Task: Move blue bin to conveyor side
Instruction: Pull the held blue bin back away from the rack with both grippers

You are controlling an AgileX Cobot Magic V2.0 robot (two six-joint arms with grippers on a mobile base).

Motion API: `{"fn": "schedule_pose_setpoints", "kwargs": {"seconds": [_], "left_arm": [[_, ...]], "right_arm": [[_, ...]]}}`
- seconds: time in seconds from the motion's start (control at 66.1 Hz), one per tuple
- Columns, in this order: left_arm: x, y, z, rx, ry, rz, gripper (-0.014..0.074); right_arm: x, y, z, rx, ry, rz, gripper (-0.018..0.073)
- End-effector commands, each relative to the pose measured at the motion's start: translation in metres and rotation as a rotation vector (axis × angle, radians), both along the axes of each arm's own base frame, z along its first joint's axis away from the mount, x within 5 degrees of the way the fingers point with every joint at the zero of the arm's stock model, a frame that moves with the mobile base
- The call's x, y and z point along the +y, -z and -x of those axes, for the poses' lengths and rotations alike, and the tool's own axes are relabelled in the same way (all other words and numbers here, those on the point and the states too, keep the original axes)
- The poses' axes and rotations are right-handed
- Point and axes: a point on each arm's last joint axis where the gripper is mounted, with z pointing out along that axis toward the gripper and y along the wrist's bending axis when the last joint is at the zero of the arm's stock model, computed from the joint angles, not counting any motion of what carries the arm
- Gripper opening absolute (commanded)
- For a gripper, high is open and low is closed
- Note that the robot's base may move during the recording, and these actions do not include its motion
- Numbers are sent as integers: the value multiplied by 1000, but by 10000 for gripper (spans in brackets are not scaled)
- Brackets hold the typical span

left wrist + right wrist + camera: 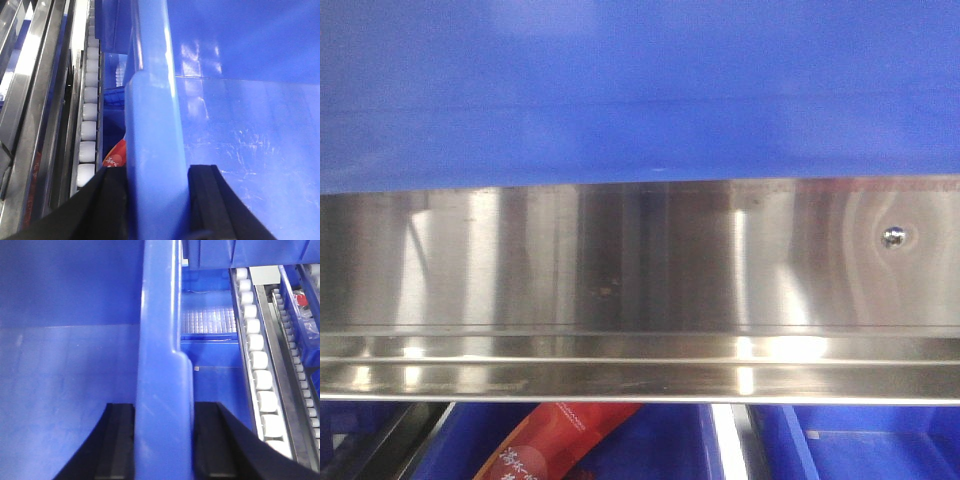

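The blue bin (640, 90) fills the top of the front view, its wall close to the camera. In the left wrist view my left gripper (157, 200) is shut on the blue bin's thick rim (152, 125), one black finger outside the wall and one inside. My right gripper (164, 440) in the right wrist view grips the opposite rim (162, 355) the same way, its black fingers pressed on both sides. The bin's inner walls (250, 125) are bare and scuffed. The conveyor is out of view.
A stainless-steel rack rail (640, 290) crosses the front view under the bin. White roller tracks (89, 115) (257, 365) run beside each gripper. Lower blue crates (840, 445) sit beneath, one holding a red packet (555, 445). Another blue crate (207, 335) lies beyond the right rim.
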Motion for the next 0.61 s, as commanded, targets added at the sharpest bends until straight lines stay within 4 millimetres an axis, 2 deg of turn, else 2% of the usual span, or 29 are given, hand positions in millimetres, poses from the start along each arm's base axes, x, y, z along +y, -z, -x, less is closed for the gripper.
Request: {"fn": "schedule_pose_setpoints", "kwargs": {"seconds": [0.0,0.59], "left_arm": [[2,-14,3,-129,-10,-23,-17],[2,-14,3,-131,-11,-23,-17]], "right_arm": [[-7,-15,2,-142,31,33,-88],[-7,-15,2,-142,30,32,-88]]}}
